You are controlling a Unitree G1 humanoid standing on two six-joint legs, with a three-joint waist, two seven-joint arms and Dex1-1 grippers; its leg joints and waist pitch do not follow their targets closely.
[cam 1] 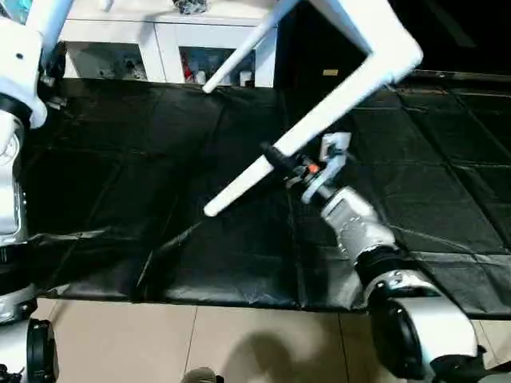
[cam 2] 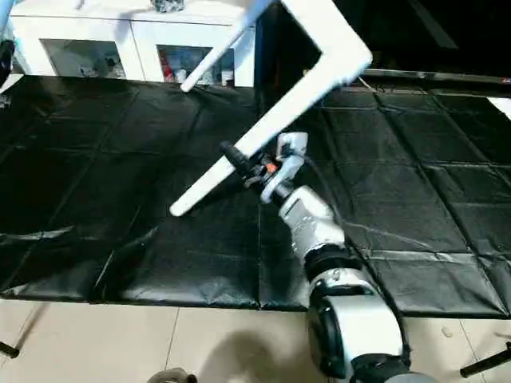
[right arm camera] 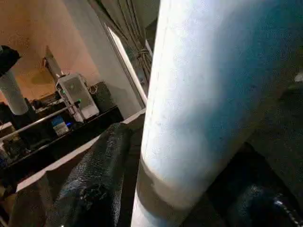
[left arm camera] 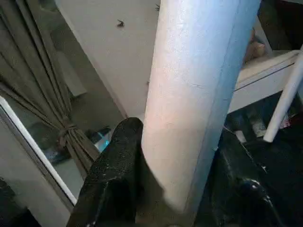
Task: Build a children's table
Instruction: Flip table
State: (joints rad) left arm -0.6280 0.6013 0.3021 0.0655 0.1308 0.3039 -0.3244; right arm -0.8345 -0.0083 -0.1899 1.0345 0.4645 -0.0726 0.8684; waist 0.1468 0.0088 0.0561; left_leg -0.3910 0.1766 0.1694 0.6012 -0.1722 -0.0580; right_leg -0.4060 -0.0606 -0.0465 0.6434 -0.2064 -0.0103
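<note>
Two hands pinching table legs: left hand point(left arm camera: 180, 189) | right hand point(cam 1: 275, 159) | black mat point(cam 1: 120, 199) below.

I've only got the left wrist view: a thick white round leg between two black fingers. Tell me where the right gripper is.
Observer: The right gripper is at another long white tapered plastic leg, about midway along it.
Operator: Give me that leg's direction.
Observer: It slants from a rounded corner of the white plastic tabletop down towards the black floor mat.
Operator: Say where the tabletop is.
Observer: Raised and tilted, off the mat, at the top of the head view.
</note>
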